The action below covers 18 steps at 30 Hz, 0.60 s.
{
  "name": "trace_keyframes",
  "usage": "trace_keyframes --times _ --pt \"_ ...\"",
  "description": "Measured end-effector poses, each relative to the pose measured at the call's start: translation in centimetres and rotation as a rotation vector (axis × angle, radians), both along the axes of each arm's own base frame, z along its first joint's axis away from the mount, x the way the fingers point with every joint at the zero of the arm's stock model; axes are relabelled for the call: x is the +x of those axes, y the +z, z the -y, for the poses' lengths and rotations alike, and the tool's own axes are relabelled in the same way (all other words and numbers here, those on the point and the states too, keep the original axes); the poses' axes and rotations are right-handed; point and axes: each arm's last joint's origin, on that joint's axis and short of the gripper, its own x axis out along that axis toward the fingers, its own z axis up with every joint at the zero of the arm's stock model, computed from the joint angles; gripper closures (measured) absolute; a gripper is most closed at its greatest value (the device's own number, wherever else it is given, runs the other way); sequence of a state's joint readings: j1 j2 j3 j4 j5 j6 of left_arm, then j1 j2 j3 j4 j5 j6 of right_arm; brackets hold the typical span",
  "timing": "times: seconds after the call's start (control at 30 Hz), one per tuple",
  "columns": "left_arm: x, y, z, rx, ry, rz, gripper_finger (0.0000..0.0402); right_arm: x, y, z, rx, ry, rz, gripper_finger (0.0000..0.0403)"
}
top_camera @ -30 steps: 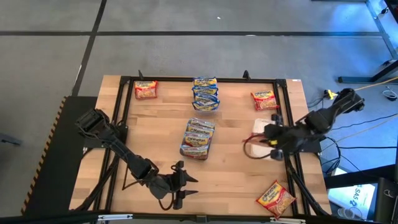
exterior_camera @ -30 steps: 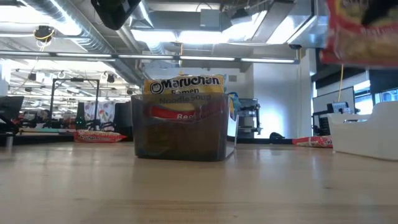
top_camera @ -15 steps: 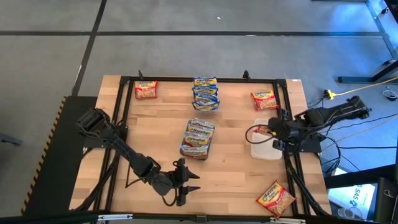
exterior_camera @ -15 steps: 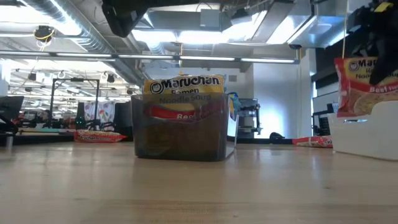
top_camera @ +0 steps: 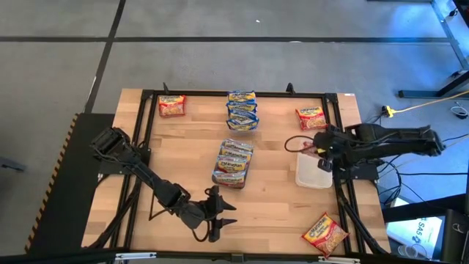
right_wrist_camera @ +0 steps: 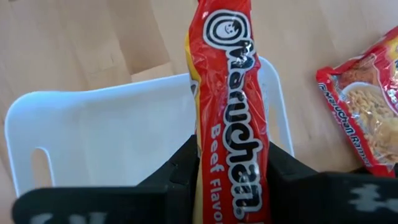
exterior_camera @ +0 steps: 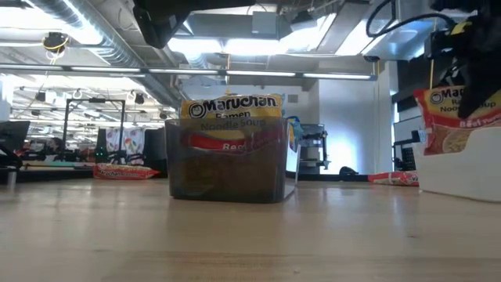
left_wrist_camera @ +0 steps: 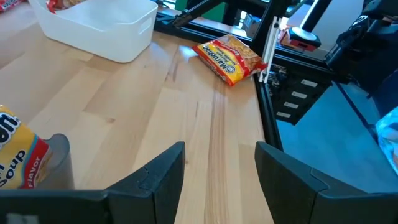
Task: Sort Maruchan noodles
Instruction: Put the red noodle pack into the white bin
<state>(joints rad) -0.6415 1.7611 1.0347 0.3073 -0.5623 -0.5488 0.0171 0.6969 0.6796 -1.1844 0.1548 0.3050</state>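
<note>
Table (top_camera: 183, 147) of light wood carries a black frame (top_camera: 143, 132) along its edges, and everything else lies on it or hangs above it.

Seen from above, with the table center as the middle of the clock: the left arm reaches in from 8 o'clock, and the left gripper (top_camera: 222, 221) hangs near the 6 o'clock edge with its fingers about half open and nothing between them. The right arm comes in from 3 o'clock. The right gripper (right_wrist_camera: 230, 165) is closed on a red packet (right_wrist_camera: 229, 118), holding it on edge just over the white bin (top_camera: 314, 174), which stands at about 3 o'clock. In the low view this packet (exterior_camera: 458, 117) hangs partly behind the wall of the bin.

The clear tub (exterior_camera: 227, 168) stands close to the center and holds a stack of packets (top_camera: 233, 161) with yellow and red labels. A second stack with blue labels (top_camera: 242, 110) lies at 12 o'clock, near the far edge.

Single packets lie loose: one (top_camera: 172, 105) at 11 o'clock in the far corner, one (top_camera: 311, 116) at 2 o'clock just beyond the white bin, and one (top_camera: 325, 233) at 5 o'clock near the near corner, well apart from the others.
</note>
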Motion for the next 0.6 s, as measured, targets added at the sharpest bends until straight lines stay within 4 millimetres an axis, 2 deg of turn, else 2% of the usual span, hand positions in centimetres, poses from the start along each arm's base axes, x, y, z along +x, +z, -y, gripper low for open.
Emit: trace_keyframes --times 0.6 --pt "-0.2 0.0 0.3 -0.007 -0.031 -0.007 0.0212 2.1 -2.5 2.2 0.128 -0.081 -0.159 0.0319"
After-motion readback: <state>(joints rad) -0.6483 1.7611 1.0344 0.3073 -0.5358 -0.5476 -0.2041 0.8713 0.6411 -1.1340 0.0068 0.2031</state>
